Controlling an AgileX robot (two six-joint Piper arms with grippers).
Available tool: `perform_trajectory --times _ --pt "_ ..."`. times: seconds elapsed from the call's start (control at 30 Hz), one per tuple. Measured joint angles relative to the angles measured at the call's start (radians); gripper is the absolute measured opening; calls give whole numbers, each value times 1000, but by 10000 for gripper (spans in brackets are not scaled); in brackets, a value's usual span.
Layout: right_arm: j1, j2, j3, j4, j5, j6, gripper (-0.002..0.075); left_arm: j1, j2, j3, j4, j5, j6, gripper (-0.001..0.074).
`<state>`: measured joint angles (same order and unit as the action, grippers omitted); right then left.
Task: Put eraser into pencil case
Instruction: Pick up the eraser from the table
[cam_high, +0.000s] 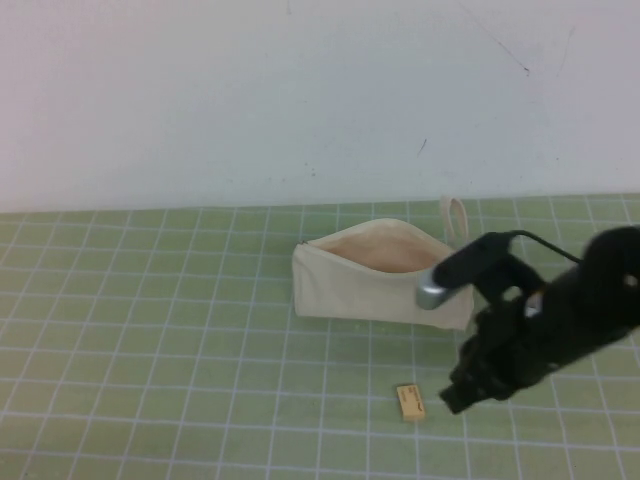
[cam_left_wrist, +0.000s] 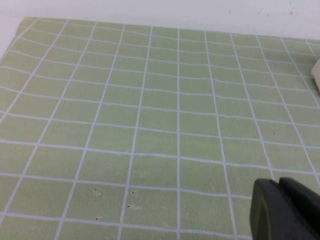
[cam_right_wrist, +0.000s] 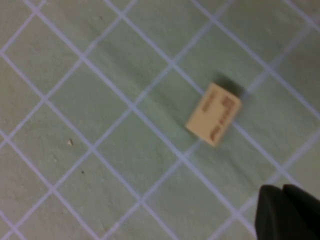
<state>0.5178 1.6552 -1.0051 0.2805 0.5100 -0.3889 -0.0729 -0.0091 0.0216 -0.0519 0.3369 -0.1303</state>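
One eraser (cam_high: 410, 402) lies on the green grid mat (cam_high: 150, 330), near one open pencil case (cam_high: 380, 275). The right gripper (cam_high: 452, 403) hovers just beside the eraser, the left gripper (cam_left_wrist: 287, 210) over bare mat; neither's jaw state can be told.

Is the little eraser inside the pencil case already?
No, the eraser lies on the green mat in front of the pencil case, beside the right gripper; the left gripper is elsewhere.
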Motion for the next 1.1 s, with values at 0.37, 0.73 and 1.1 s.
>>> perform_trajectory --times 0.37,0.73,1.1 --pt "20 259 -332 -15 280 29 -1 0 0 0 0 0 0 -1" --pt "20 341 -362 69 266 179 209 0 0 0 0 0 0 -1" --pt "20 394 -362 74 212 282 487 0 0 0 -2 0 0 -1"
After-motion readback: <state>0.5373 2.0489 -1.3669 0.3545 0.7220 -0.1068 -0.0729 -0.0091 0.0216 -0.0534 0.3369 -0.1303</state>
